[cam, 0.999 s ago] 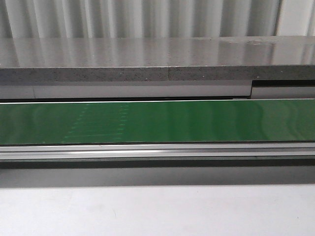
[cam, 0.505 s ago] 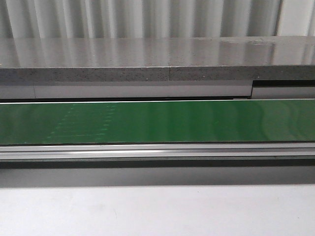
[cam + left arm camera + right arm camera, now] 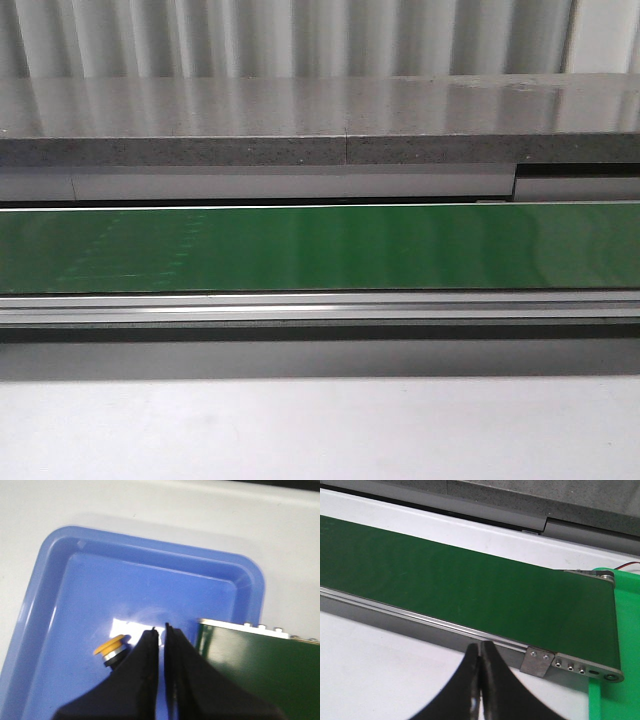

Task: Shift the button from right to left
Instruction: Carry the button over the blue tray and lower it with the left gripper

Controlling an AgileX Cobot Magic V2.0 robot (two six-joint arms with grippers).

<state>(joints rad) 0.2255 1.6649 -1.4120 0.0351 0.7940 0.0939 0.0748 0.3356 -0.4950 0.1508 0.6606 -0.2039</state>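
From the front, a long green conveyor belt (image 3: 320, 248) ran the full width between a grey speckled stone ledge (image 3: 300, 135) and a pale tabletop (image 3: 320, 430); no arm showed.

In the left wrist view, the left gripper (image 3: 162, 632) hung with its black fingers nearly together, holding nothing, over a shallow blue plastic tray (image 3: 55, 575). The yellow-capped push button (image 3: 113, 650) lay tilted on the tray floor just beside one finger, well clear of the raised rim. The belt's end overhung the tray.

In the right wrist view, the right gripper (image 3: 481, 650) was closed and empty near the belt's metal side rail (image 3: 445, 630); a bright green bin (image 3: 625, 600) sat past the belt's end.
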